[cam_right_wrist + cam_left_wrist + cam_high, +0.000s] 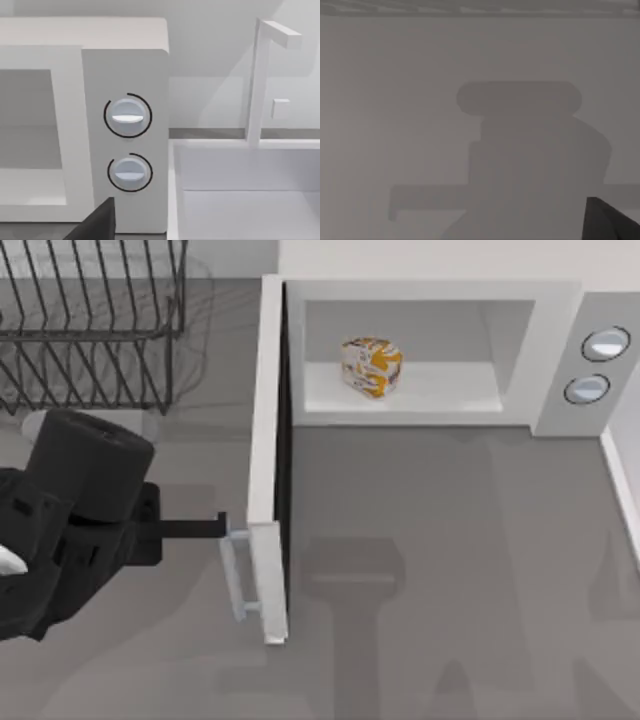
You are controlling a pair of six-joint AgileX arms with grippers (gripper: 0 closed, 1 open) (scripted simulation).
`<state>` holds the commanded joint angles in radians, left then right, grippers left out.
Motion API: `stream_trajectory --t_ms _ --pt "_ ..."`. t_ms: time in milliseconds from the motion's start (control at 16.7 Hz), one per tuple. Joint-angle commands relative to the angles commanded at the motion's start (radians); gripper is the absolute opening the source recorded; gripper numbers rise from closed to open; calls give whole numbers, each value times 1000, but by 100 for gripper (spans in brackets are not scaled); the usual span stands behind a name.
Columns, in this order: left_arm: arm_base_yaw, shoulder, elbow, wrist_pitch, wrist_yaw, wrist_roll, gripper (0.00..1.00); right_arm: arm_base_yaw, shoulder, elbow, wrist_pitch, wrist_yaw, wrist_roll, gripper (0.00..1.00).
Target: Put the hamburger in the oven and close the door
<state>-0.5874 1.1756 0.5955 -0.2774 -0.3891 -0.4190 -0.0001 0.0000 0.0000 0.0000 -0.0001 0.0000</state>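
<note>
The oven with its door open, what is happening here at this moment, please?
The hamburger already sits inside the oven cavity, and the door stands wide open, swung out toward the front of the table. The left pincer reaches from the table's left side to the outer face of the door, right beside its grey bar handle. It seems placed to push the door shut, which is not yet done. A black dish rack stands at the back left.

Surface: we see a grey table (450, 570).
Back, centre to right: the white oven (560, 360) stands on it.
Back left: a black wire dish rack (95, 325) rests on it.
Right edge: a white sink (240, 200) adjoins the oven.
</note>
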Motion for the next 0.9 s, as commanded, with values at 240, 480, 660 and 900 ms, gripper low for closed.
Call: stream_trajectory --t_ms 240,480,660,900 --pt "3 52 -125 174 2 4 0 0 0 0 0 0 0 100" --pt "4 59 -147 197 3 5 0 0 0 0 0 0 0 100" --pt "-70 26 -44 179 -3 -14 0 0 0 0 0 0 0 100" --pt "-217 183 82 156 -94 -123 0 0 0 0 0 0 0 100"
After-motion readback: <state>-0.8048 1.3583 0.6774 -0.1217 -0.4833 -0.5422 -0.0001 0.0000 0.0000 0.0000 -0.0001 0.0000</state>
